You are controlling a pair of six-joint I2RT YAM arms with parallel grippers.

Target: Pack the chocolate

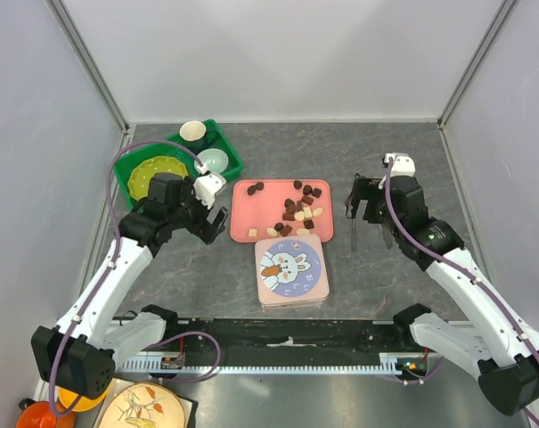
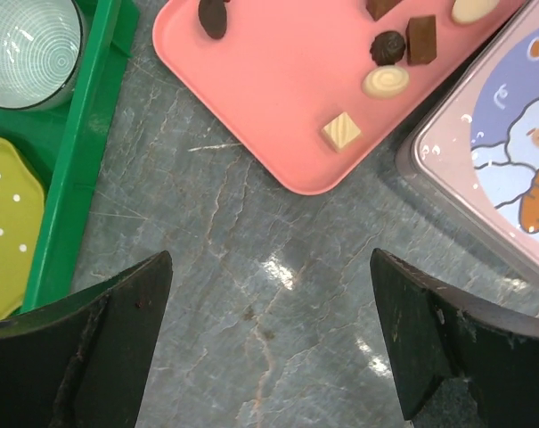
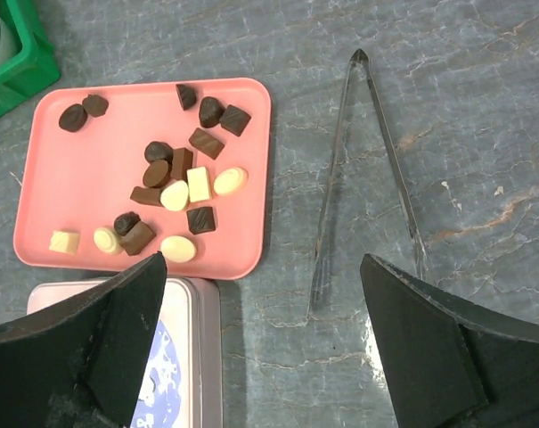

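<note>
Several chocolate pieces (image 1: pixel 298 212), dark brown and cream-white, lie loose on a pink tray (image 1: pixel 260 214); they also show in the right wrist view (image 3: pixel 175 183) and in the left wrist view (image 2: pixel 387 80). A closed tin with a rabbit lid (image 1: pixel 289 270) sits just in front of the tray. Metal tongs (image 3: pixel 337 169) lie on the table right of the tray. My left gripper (image 1: pixel 213 227) is open and empty over bare table left of the tray (image 2: pixel 271 267). My right gripper (image 1: pixel 367 209) is open and empty above the tongs' open end (image 3: pixel 262 294).
A green basket (image 1: pixel 184 160) at the back left holds a yellow-green dish (image 2: pixel 6 223), a pale bowl (image 2: pixel 28 40) and a cup (image 1: pixel 192 133). Grey walls close in the table on three sides.
</note>
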